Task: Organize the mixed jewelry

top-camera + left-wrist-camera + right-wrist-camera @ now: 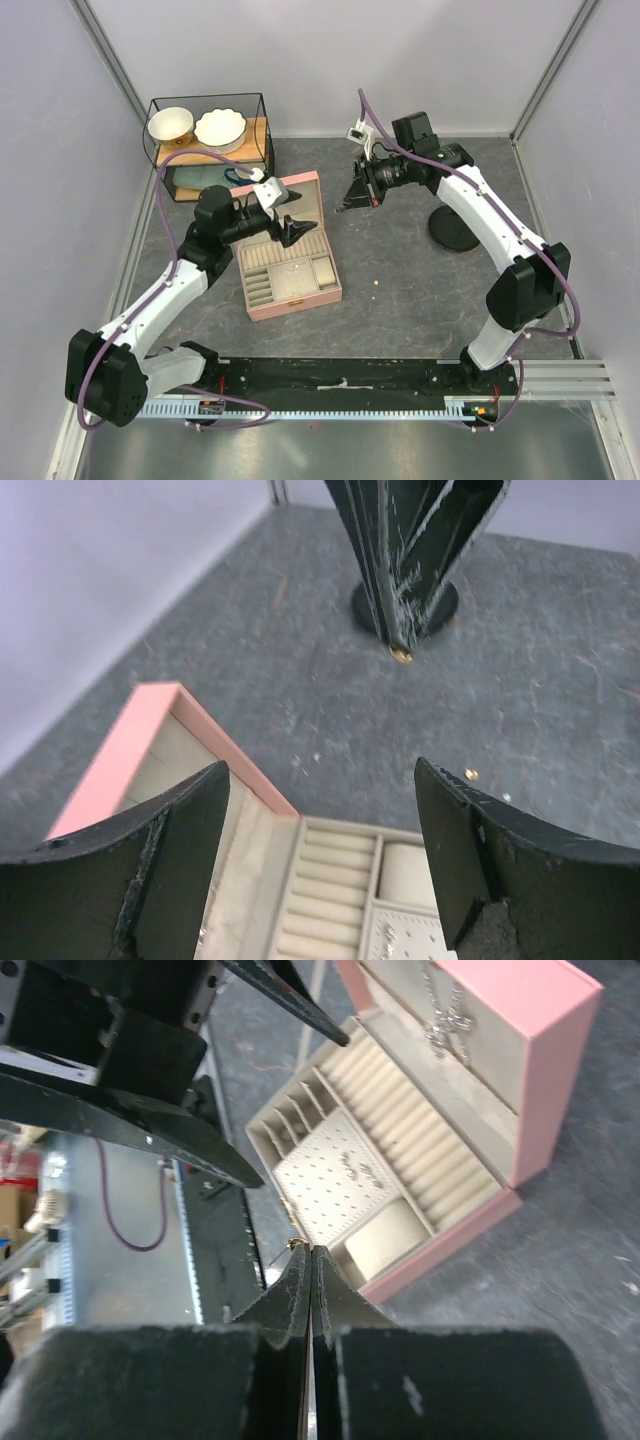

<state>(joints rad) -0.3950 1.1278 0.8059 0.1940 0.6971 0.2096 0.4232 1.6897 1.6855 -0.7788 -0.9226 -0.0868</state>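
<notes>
My right gripper (342, 207) is shut on a tiny gold piece (297, 1244) at its fingertips, held in the air just right of the open pink jewelry box (290, 262). The left wrist view shows the same piece (401, 655) at the right gripper's tip. My left gripper (298, 215) is open and empty above the box's back, over the ring rolls (335, 865). A thin silvery chain (445, 1020) hangs inside the lid. Small pieces (355, 1168) sit on the perforated pad. One gold bead (375, 286) lies on the table; it also shows in the left wrist view (471, 774).
A black round disc stand (452, 235) sits on the table under the right arm. A wire-frame shelf (210, 135) with two bowls stands at the back left. Walls close in the table on three sides.
</notes>
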